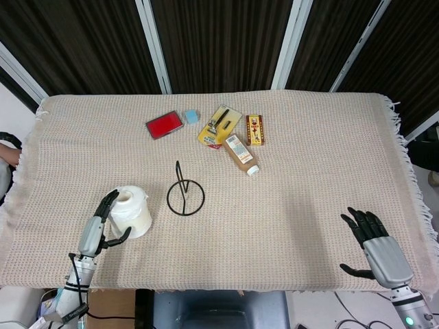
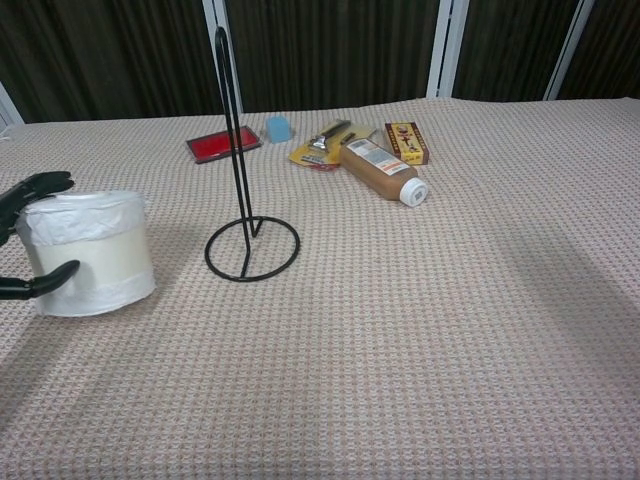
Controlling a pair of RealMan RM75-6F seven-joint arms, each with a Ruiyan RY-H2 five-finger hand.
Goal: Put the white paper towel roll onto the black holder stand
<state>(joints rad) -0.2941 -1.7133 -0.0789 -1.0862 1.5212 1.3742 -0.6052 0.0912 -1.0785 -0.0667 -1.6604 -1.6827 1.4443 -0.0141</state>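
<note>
While the paper towel roll (image 1: 132,211) sits near the table's (image 1: 322,178) 7 o'clock edge, bare cloth separates it from the holder stand (image 1: 184,194) at its 3 o'clock. Left hand (image 1: 103,224) wraps the roll, fingers touching its sides. Right hand (image 1: 376,248) rests at 5 o'clock, fingers spread, holding nothing.

The left hand (image 1: 96,229) sits near the table's front-left edge, fingers curled around the roll (image 1: 132,211). The right hand (image 1: 376,248) rests, fingers spread, at the front-right corner.
</note>
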